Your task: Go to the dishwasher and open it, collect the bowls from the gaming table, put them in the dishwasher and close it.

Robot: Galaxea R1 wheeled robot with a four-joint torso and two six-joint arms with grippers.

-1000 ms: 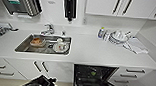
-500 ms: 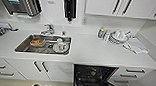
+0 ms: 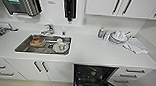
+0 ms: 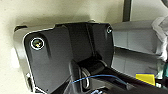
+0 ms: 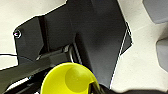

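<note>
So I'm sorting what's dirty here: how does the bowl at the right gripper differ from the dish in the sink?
The lime-green bowl is bright yellow-green and looks empty; the dish in the sink is white, with something small and pale standing in it. The bowl is up by the robot's right arm; the dish lies in the steel sink. Both are round.

A lime-green bowl [image 5: 68, 80] sits at the lower middle of the frame, its open side facing the camera. Behind it spreads pale floor [image 5: 140, 65], with grey shapes [image 5: 156, 10] at the right edge.
</note>
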